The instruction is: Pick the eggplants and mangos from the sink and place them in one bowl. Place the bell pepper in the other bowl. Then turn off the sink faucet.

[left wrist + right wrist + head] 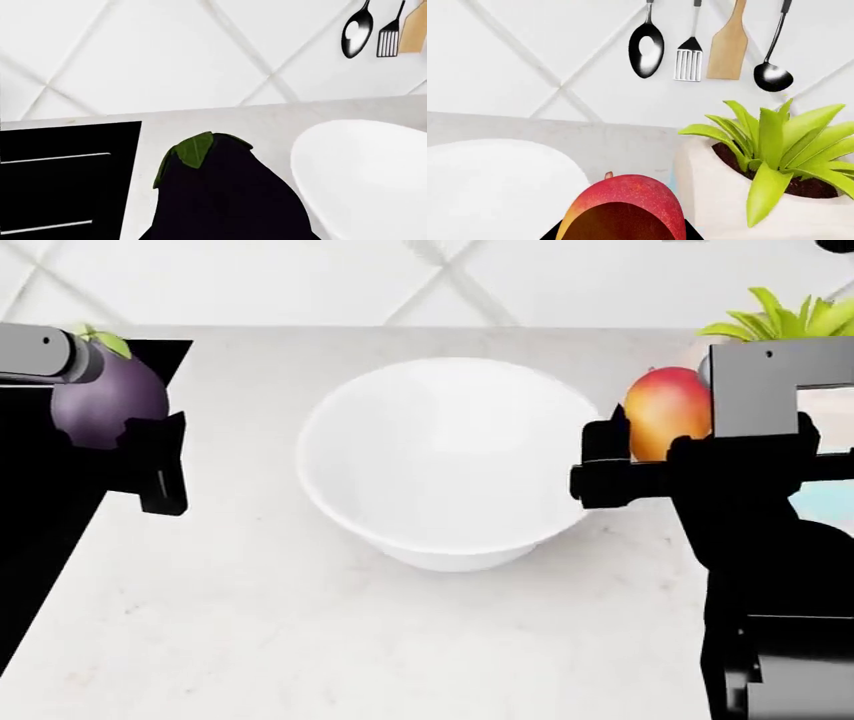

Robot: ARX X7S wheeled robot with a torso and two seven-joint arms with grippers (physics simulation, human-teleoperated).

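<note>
A dark purple eggplant [104, 398] with a green cap is held in my left gripper [127, 435], above the counter at the sink's [27, 540] right edge. In the left wrist view the eggplant [220, 195] fills the jaws, between the black sink [60, 180] and a white bowl [301, 150]. My right gripper [641, 455] is shut on an orange-red mango [667, 412], just right of the empty white bowl [441, 540]. The mango [627, 205] sits close to the bowl's rim [560, 160] in the right wrist view. The bell pepper and the sink faucet are out of view.
A white pot with a green plant [760, 150] stands behind the right gripper, also seen as a plant [787, 315] at the back right. Kitchen utensils [690, 55] hang on the tiled wall. Pale counter [334, 640] spreads in front of the bowl.
</note>
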